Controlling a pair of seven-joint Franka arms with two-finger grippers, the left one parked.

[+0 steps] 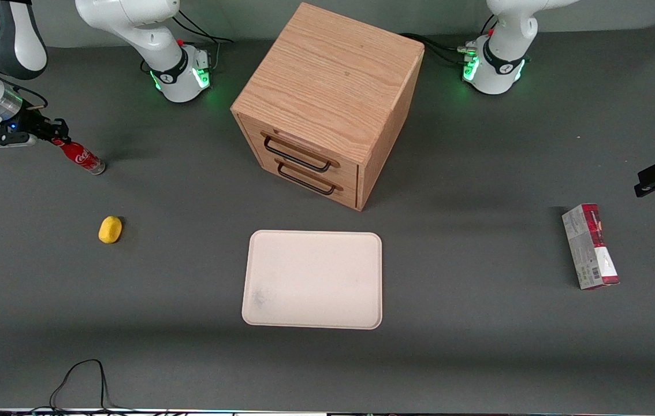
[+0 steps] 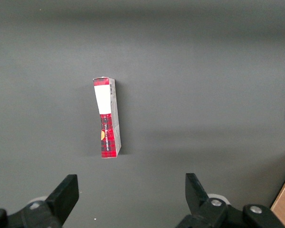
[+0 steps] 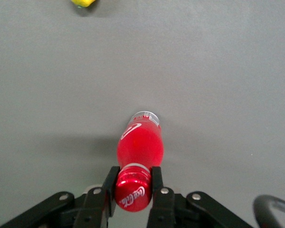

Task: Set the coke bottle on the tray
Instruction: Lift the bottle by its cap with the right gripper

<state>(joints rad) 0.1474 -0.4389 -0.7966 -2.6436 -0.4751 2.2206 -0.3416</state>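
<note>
The coke bottle (image 1: 81,156) with red cap and red label is tilted at the working arm's end of the table, its clear base low near the table top. My right gripper (image 1: 55,136) is shut on its cap. In the right wrist view the gripper (image 3: 133,186) has both fingers pressed against the red cap and the bottle (image 3: 139,142) points away from the camera. The pale cream tray (image 1: 313,279) lies flat near the front camera, in front of the oak drawer cabinet, far from the bottle.
An oak drawer cabinet (image 1: 327,104) stands mid-table with two drawers. A yellow lemon-like object (image 1: 110,229) lies nearer the front camera than the bottle, and also shows in the right wrist view (image 3: 83,3). A red-and-grey carton (image 1: 590,246) lies toward the parked arm's end.
</note>
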